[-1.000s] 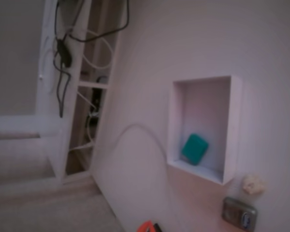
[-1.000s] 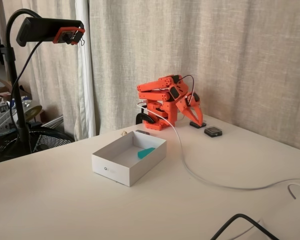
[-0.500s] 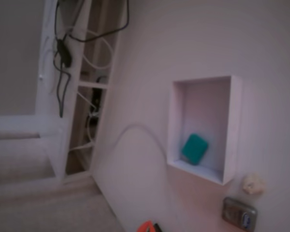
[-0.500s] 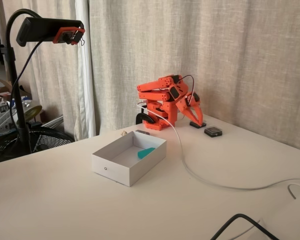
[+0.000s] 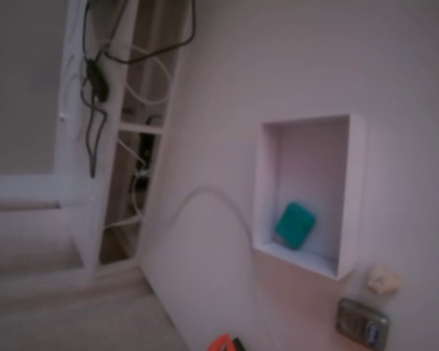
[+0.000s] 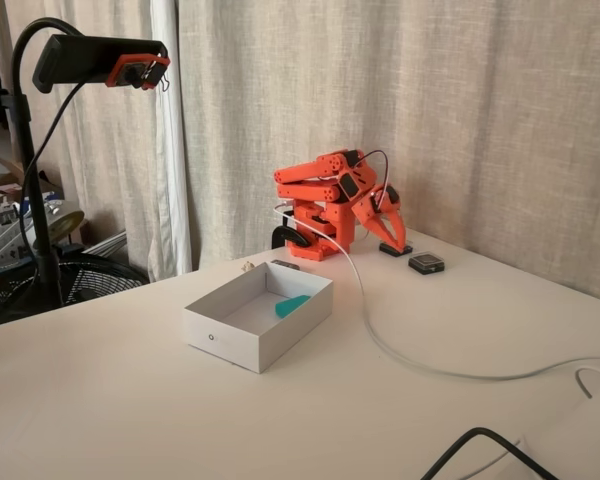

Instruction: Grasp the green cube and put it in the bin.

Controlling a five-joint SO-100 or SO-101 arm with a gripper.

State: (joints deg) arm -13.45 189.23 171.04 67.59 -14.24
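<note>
Beige ball [image 5: 382,278] beside grey gadget [image 5: 361,322] (blurred); white cable [image 6: 400,352].

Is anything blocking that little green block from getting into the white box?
No. The green cube already lies inside the bin, near one end wall. The gripper is folded back at the arm's base, away from it.

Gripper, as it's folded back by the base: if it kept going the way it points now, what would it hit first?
The gripper points down, so it would likely meet the table almost at once, beside the small dark gadget. Depth is unclear.
</note>
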